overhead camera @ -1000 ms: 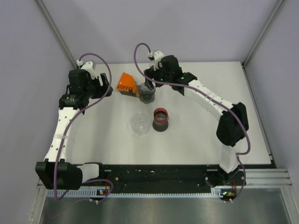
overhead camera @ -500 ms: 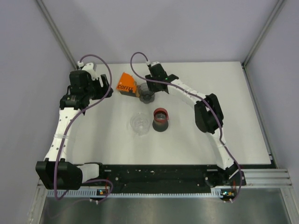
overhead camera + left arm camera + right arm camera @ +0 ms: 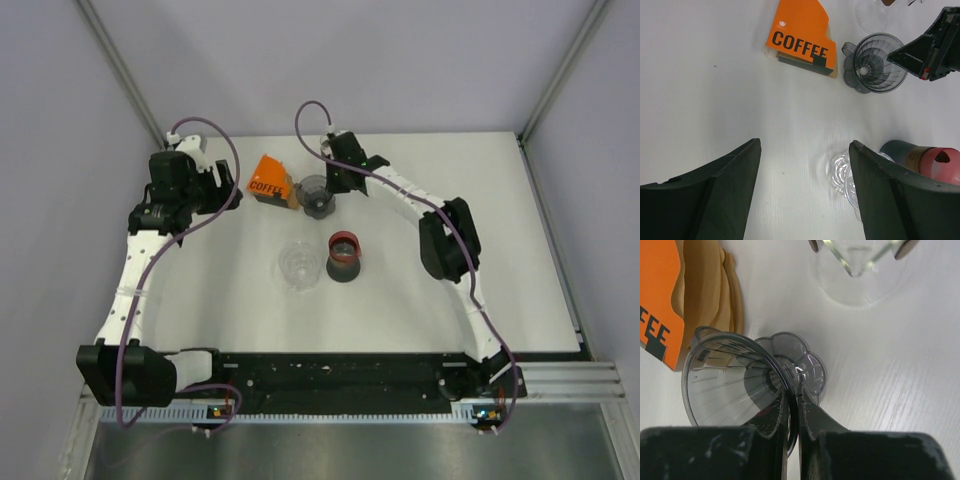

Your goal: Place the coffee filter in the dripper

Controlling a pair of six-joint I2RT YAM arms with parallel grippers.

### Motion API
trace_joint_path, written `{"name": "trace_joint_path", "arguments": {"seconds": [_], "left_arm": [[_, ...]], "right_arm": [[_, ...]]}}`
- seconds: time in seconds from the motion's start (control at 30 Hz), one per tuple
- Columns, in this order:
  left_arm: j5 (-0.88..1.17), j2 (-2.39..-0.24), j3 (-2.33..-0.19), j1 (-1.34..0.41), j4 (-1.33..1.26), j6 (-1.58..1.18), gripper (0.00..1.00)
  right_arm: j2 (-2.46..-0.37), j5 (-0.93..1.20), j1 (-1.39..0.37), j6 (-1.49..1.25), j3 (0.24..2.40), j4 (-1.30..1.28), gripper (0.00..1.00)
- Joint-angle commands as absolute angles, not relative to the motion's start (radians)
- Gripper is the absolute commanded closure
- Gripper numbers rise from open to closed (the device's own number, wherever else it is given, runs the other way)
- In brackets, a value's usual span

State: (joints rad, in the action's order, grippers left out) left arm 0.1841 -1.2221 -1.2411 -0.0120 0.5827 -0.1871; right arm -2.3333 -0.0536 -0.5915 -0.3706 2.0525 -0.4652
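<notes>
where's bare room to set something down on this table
Widest bare stretch: the front centre of the table, between the two arms. Also near left, between the left arm and the clear glass. Crowded at back centre: coffee box, dripper pinched by the right gripper, red-lidded jar just in front.

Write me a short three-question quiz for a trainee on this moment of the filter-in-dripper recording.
1. What is the right gripper clamped on?
A. the rim of the dripper
B. the red-rimmed cup
C. the clear glass
2. True or false: the left gripper is shut.
3. Fill in: the paper filters stick out of the ___ box beside the dripper.

Key: 1 A; 2 false, its jaws stand wide apart over the table; 3 orange.
</notes>
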Motion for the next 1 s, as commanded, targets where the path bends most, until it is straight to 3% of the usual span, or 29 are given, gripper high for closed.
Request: {"name": "trace_joint_path", "arguments": {"seconds": [0.0, 0.3, 0.67, 0.97], "left_arm": [[0.198, -1.223, -1.238, -0.008, 0.529, -0.181, 0.23], [0.207, -1.227, -1.239, -0.006, 0.529, -0.158, 0.23], [0.175, -1.233, -1.239, -0.006, 0.522, -0.161, 0.23], [0.187, -1.232, -1.236, -0.006, 0.522, -0.169, 0.23]], "right_arm": [[-2.175, -0.014, -0.568, -0.410, 2.011, -0.485, 1.00], [-1.895, -0.006, -0.548, -0.407, 1.885, -0.468, 1.00], [-1.487, 0.009, -0.578, -0.460, 1.533, -0.491, 1.00], [-1.382, 0.110, -0.629, -0.508, 1.387, -0.551, 1.00]]}}
